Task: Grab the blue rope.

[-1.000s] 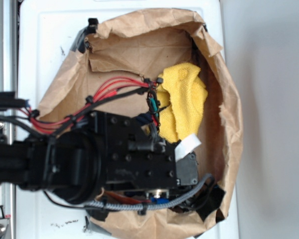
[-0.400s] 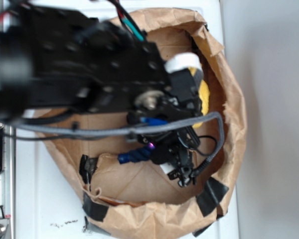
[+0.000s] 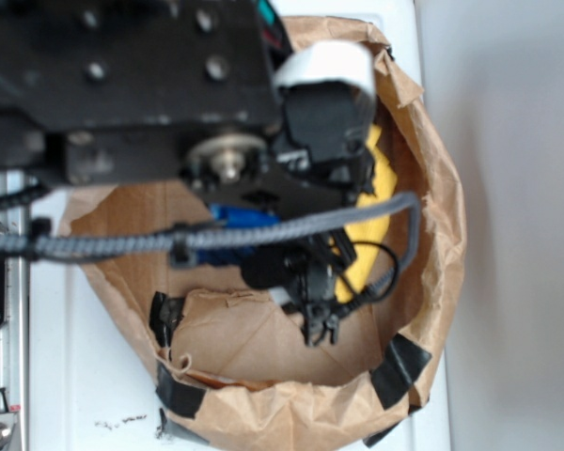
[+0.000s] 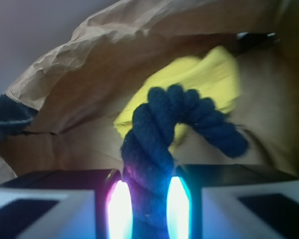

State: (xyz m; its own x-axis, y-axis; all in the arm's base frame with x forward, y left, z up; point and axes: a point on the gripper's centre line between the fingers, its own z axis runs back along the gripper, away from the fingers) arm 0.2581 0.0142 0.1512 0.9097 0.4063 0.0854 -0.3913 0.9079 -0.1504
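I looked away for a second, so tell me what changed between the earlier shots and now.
The arm swung from the lower left of the paper bag toward the top of the exterior view and rose closer to the camera. The pincer is now clamped on the blue rope, carrying it off the bag floor. The bag stayed put, but the yellow cloth shifted a little.

White bench beside a pale grey wall

In the exterior view a white bench (image 3: pixel 85 376) fills the left and centre of the frame, with small dark scuff marks (image 3: pixel 122 423) near the lower left. A metal rail (image 3: pixel 9 310) runs along the left edge. A plain grey wall (image 3: pixel 517 225) fills the right side, softly and evenly lit.
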